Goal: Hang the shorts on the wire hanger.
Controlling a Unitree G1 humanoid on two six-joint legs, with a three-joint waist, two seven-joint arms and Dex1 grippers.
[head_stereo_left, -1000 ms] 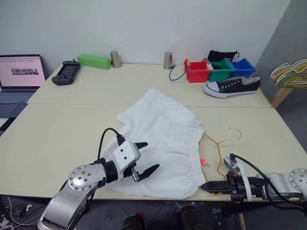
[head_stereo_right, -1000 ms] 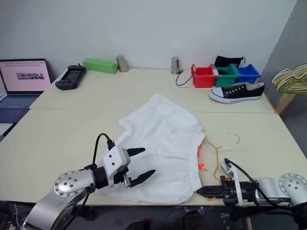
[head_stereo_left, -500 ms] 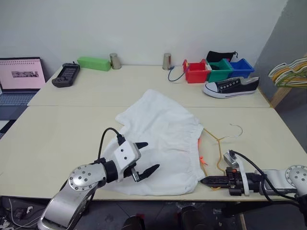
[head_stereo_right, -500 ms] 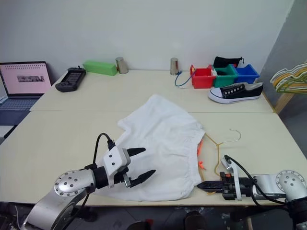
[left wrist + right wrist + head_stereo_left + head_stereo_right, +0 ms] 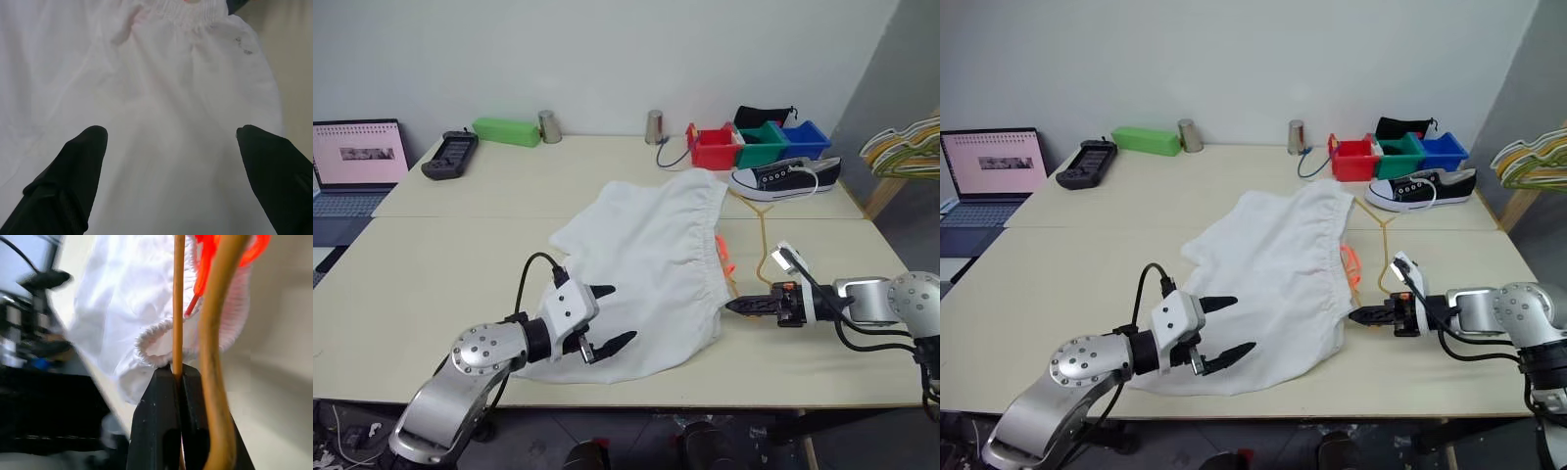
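Note:
The white shorts (image 5: 646, 255) lie mid-table, their gathered waistband side raised off the table on the right, with the orange-red drawstring (image 5: 722, 253) hanging beside it. The thin tan wire hanger (image 5: 762, 240) stands tilted up against that waistband. My right gripper (image 5: 734, 305) is shut on the hanger's wire (image 5: 178, 308) at its low end, right next to the waistband (image 5: 151, 345). My left gripper (image 5: 607, 318) is open, hovering over the near left part of the shorts (image 5: 161, 98), with nothing between its fingers (image 5: 73, 176).
At the back stand a laptop (image 5: 352, 162), a black controller (image 5: 448, 154), a green box (image 5: 506, 128), two metal cups (image 5: 548, 125), coloured bins (image 5: 717, 147) and a sneaker (image 5: 783, 176). A rack of hangers (image 5: 901, 147) stands at the right. The table's near edge is close to both arms.
My right gripper has risen and moved forward, rolling the wire hanger upright; the shorts' waistband side lifted with it. The left gripper has barely moved.

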